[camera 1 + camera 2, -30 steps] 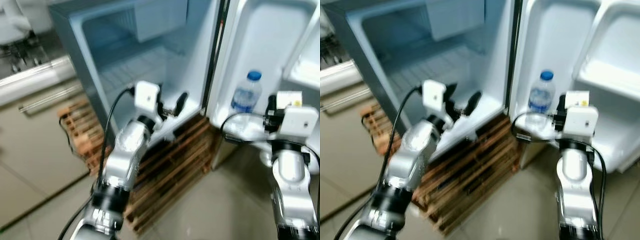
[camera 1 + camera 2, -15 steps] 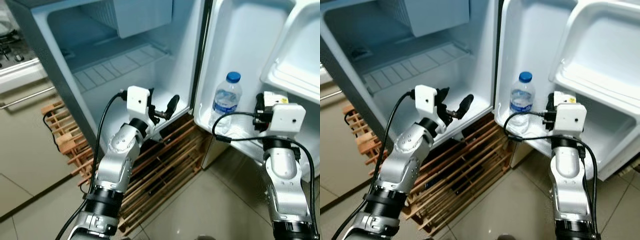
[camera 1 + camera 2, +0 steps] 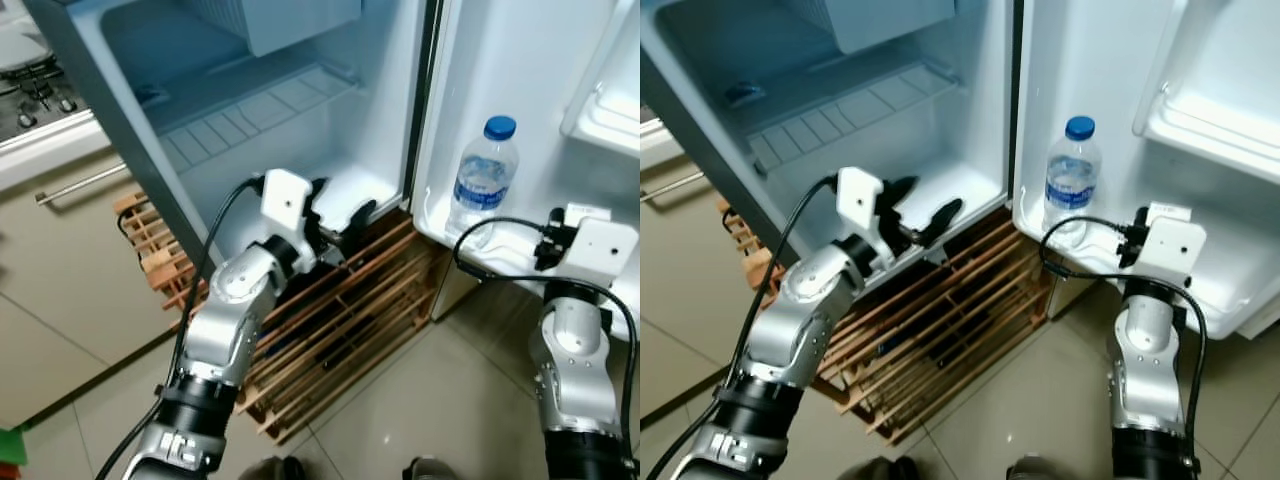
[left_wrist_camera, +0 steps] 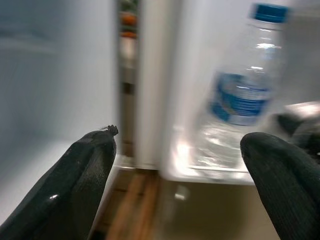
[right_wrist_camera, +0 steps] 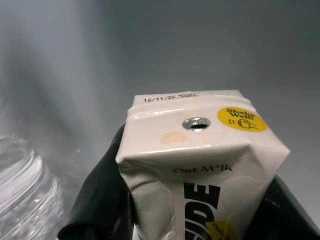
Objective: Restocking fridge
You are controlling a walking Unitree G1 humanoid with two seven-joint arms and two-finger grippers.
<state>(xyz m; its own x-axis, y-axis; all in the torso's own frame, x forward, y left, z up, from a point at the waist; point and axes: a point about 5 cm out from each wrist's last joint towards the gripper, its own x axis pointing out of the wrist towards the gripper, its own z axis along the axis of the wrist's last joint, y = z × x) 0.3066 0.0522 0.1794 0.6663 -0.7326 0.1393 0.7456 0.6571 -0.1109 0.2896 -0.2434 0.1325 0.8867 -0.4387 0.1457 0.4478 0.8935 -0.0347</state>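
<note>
Fridge [image 3: 250, 130] open on wooden pallet [image 3: 330, 330], tiled floor. Water bottle [image 3: 482, 178] stands in door shelf [image 3: 440, 225]. Right gripper [image 5: 190, 220] clamps oat milk carton [image 5: 200, 160] near it. Left gripper [image 3: 340, 215] spread, empty.

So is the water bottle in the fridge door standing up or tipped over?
Standing up. The water bottle sits upright on the door shelf, blue cap on top, beside the carton held by the right gripper.

Fridge [image 3: 300, 130] inside is smooth glossy white plastic, and the water bottle [image 3: 481, 180] is clear crinkly plastic with a blue cap. Oat milk carton [image 5: 200, 165] looks like matt coated paper; wooden slat pallet [image 3: 340, 320] sits on shiny tile floor [image 3: 420, 400].
</note>
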